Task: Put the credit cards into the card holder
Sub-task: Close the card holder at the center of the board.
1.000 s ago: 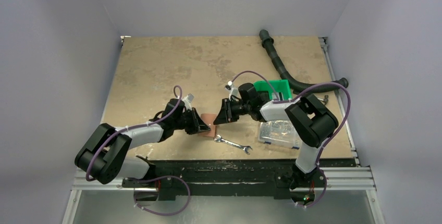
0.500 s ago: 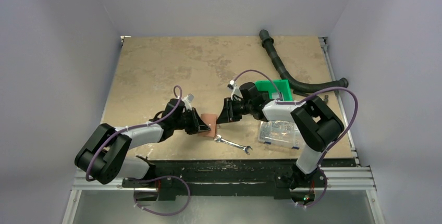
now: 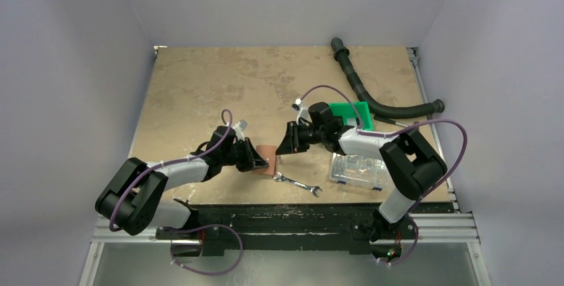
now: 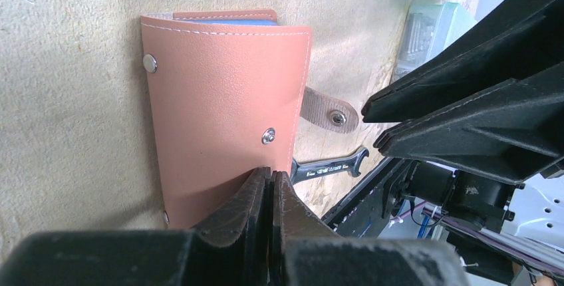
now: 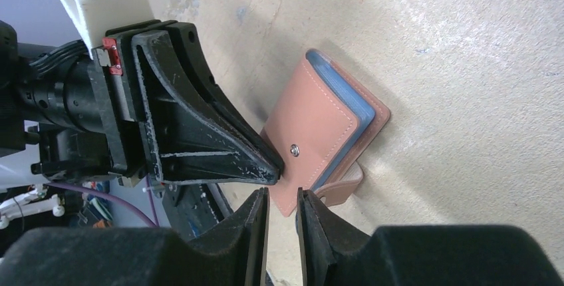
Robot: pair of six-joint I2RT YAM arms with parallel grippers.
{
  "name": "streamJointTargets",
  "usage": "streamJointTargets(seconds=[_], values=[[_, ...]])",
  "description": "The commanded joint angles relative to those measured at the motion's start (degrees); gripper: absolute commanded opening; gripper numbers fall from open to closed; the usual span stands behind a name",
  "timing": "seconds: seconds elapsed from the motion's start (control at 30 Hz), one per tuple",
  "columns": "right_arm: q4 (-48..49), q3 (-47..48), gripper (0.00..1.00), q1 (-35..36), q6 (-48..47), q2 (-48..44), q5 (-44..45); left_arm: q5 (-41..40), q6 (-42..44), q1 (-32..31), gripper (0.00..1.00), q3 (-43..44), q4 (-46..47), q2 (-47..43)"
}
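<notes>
The card holder (image 3: 266, 157) lies folded shut on the table, reddish-brown with snap studs (image 4: 219, 93) (image 5: 318, 123). A blue credit card edge (image 5: 360, 111) shows between its flaps, and also along its far side (image 4: 226, 22). Its closing strap (image 4: 328, 112) lies loose beside it. My left gripper (image 3: 260, 163) (image 4: 271, 177) is shut, its tips resting on the holder's top flap near one edge. My right gripper (image 3: 285, 146) (image 5: 282, 197) hovers just off the holder's corner, narrowly open with nothing between its fingers.
A steel wrench (image 3: 297, 184) lies just in front of the holder. The clear compartment box (image 3: 358, 169) sits under my right forearm, with the green bin (image 3: 349, 113) behind it. A black hose (image 3: 366, 93) curves along the back right.
My right arm's elbow has swung to the right and its gripper has eased slightly back from the holder. The left arm and the holder have stayed put.
</notes>
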Motion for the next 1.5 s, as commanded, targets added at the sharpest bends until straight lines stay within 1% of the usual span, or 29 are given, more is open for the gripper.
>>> streamJointTargets(seconds=[0.0, 0.13, 0.27, 0.37, 0.57, 0.9, 1.03, 1.13, 1.2, 1.33, 1.43, 1.47], values=[[-0.14, -0.62, 0.29, -0.54, -0.47, -1.22, 0.09, -3.28, 2.95, 0.05, 0.00, -1.79, -5.71, 1.04], [0.03, -0.49, 0.31, -0.51, -0.89, -0.49, 0.41, -3.27, 2.99, 0.05, 0.00, -1.67, -5.92, 1.04], [-2.83, -0.06, 0.36, -0.53, -2.46, -1.56, 2.98, -3.24, 3.17, 0.05, 0.00, -1.63, -5.97, 1.12], [-4.07, -0.09, 0.36, -0.53, -3.30, -2.01, 3.43, -3.29, 3.25, 0.05, 0.00, -1.49, -6.05, 1.36], [-2.96, -0.43, 0.33, -0.55, -3.04, -1.10, 2.57, -3.20, 3.34, 0.05, 0.00, -1.19, -6.05, 1.79], [-1.38, -0.11, 0.22, -0.50, -2.61, 0.80, 1.41, -3.37, 3.50, 0.05, 0.00, -1.14, -6.76, 1.04], [-1.46, -0.10, 0.25, -0.51, -2.63, 1.05, 1.48, -3.36, 3.50, 0.05, 0.00, -1.21, -6.67, 1.12], [-1.25, -0.17, 0.19, -0.50, -2.57, 0.98, 1.43, -3.30, 3.49, 0.05, 0.00, -1.17, -6.67, 1.05], [-1.15, -0.12, 0.00, -0.56, -2.50, 1.02, 1.26, -3.35, 3.56, 0.05, 0.00, -1.19, -6.86, 0.99], [-0.34, -0.51, 0.00, -0.56, -1.72, 0.96, 0.16, -2.80, 3.48, 0.05, 0.00, -0.63, -7.78, -0.36], [-0.53, -0.50, 0.00, -0.59, -1.55, 1.18, -0.16, -2.22, 4.13, 0.53, 0.00, 1.78, -10.45, -2.19], [-0.58, -0.51, 0.00, -0.51, -1.50, 1.27, -0.24, -1.76, 4.49, 1.24, 0.03, 2.70, -11.46, -3.03]])
